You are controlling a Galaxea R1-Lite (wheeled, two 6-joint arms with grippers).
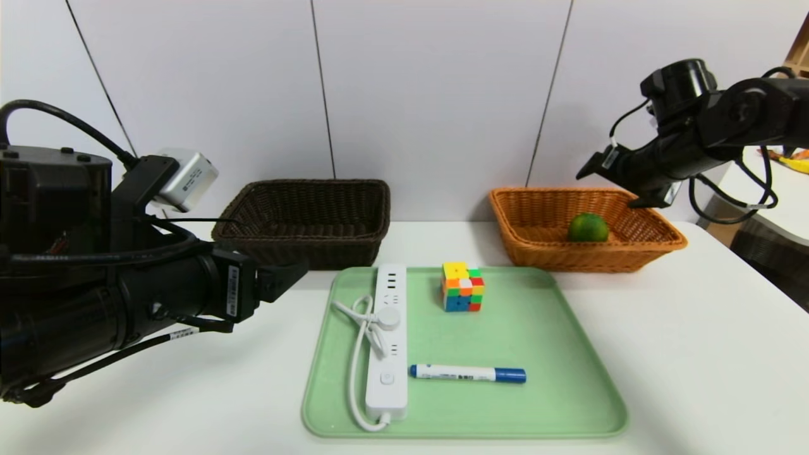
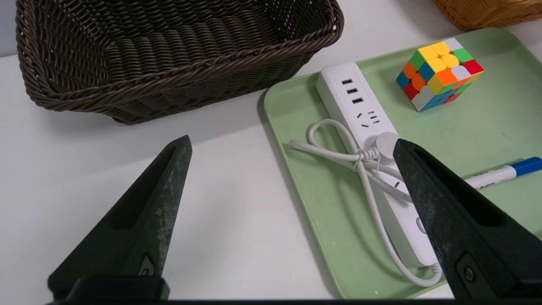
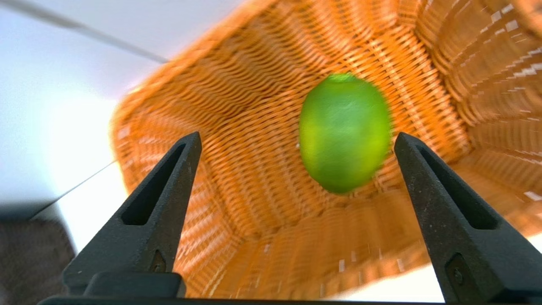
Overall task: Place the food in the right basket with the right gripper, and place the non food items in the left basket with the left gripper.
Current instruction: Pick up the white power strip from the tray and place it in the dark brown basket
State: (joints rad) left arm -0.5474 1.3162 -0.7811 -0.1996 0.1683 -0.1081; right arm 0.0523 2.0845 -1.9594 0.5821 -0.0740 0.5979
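1 lime (image 1: 588, 227) in R basket (image 1: 588, 258); R gripper (image 3: 297, 142) above, wide; L gripper (image 2: 293, 142) wide.

- Left gripper (image 2: 293, 140): jaws wide apart, fingers (image 2: 169, 199) holding nothing.
- Left arm (image 1: 145, 297): behind that claw, its wrist camera (image 1: 188, 180) above it.
- Right gripper (image 3: 298, 134): jaws spread, grasping nothing, well apart from the left claw.
- Right arm (image 1: 746, 114): behind its claw, which tilts downward.
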